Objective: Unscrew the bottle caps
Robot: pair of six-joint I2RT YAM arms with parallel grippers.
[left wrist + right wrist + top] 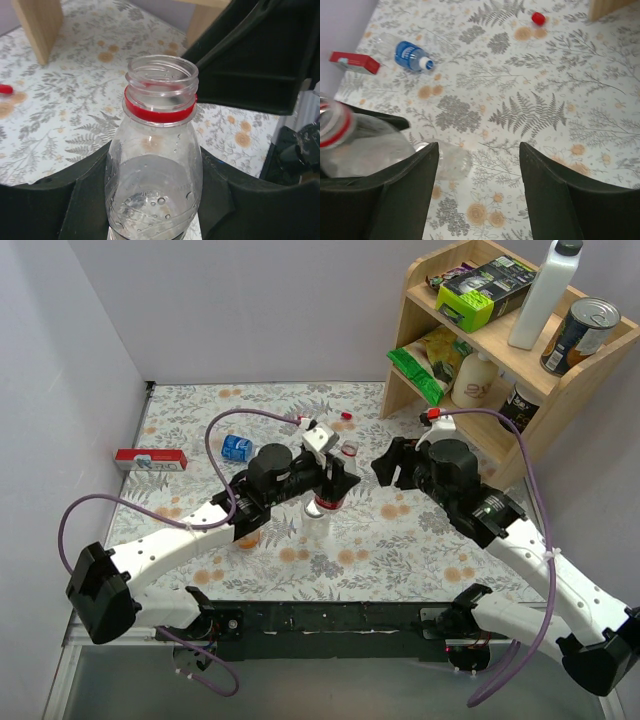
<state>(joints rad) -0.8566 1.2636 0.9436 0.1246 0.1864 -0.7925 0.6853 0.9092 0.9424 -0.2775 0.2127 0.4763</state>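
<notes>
Floral table (420, 530): open room at centre and 5 o'clock; walls close at 9 and 12.
Wooden shelf (480, 350) fills 1–2 o'clock corner.
Left gripper (325, 488) clamped on clear bottle (155, 165), upright at centre, neck uncapped.
Right gripper (480, 170) jaws apart, nothing between, near bottle at 3.
Blue-labelled bottle (237, 447) lying at 10.
Red cap (538, 18) loose at 12.

floral-patterned table (400, 530), on which a red box (150, 460) is laid at the left edge, a blue-labelled bottle (236, 448) is laid on its side near it, a red cap (346, 415) is placed toward the far edge, and a wooden shelf (412, 310) is stood at the far right corner.
</notes>
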